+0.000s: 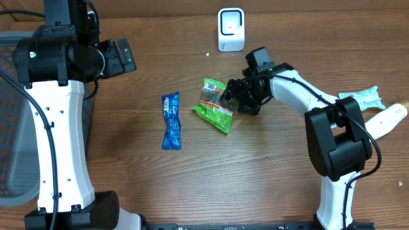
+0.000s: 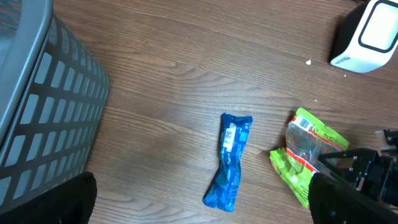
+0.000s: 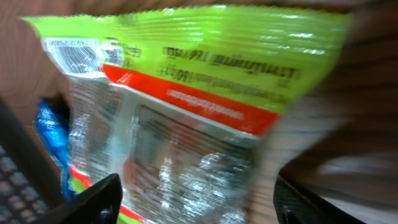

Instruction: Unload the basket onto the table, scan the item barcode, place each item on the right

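Note:
A green and clear snack packet (image 1: pixel 215 105) lies on the wooden table in front of the white barcode scanner (image 1: pixel 231 29). My right gripper (image 1: pixel 235 94) is low over the packet's right end, its fingers spread wide on either side of it. In the right wrist view the packet (image 3: pixel 186 93) fills the frame, with a white barcode patch (image 3: pixel 74 53) at its top left corner. The picture is blurred, and the right gripper (image 3: pixel 199 202) looks open. My left gripper (image 1: pixel 121 56) hangs high at the back left. It stands open (image 2: pixel 199 205) and holds nothing.
A blue packet (image 1: pixel 171 120) lies left of the green one. A grey mesh basket (image 1: pixel 13 128) stands at the table's left edge. A white and blue packet (image 1: pixel 361 99) and a white object (image 1: pixel 390 119) lie at the far right.

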`<move>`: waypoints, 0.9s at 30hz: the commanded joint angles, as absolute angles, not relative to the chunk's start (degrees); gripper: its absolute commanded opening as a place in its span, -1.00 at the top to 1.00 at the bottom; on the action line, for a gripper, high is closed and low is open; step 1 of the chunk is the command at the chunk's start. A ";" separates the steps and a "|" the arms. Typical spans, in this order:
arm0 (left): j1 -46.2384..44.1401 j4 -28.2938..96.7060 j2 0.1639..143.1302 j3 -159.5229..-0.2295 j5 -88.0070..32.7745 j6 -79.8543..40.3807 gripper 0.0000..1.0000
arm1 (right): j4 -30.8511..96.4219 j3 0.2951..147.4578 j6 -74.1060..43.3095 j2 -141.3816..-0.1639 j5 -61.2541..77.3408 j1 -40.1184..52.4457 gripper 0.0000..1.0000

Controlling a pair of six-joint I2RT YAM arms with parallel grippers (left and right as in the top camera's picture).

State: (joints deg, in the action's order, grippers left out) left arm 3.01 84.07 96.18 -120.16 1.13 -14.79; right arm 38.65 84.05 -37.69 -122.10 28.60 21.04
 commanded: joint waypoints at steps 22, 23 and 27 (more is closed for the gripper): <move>2.59 83.96 96.01 -121.21 1.50 -14.13 -0.99 | 16.38 69.97 -38.48 -122.52 32.14 23.20 0.76; 2.59 83.96 96.01 -121.21 1.50 -14.13 -1.00 | 16.86 70.54 -36.36 -122.37 34.54 22.33 0.86; 2.59 83.96 96.01 -121.23 1.50 -14.13 -1.00 | 17.87 71.13 -30.04 -121.93 40.93 19.14 0.93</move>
State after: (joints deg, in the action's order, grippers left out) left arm 3.01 84.07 96.18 -120.16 1.13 -14.79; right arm 16.95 71.13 -38.37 -120.40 35.22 21.67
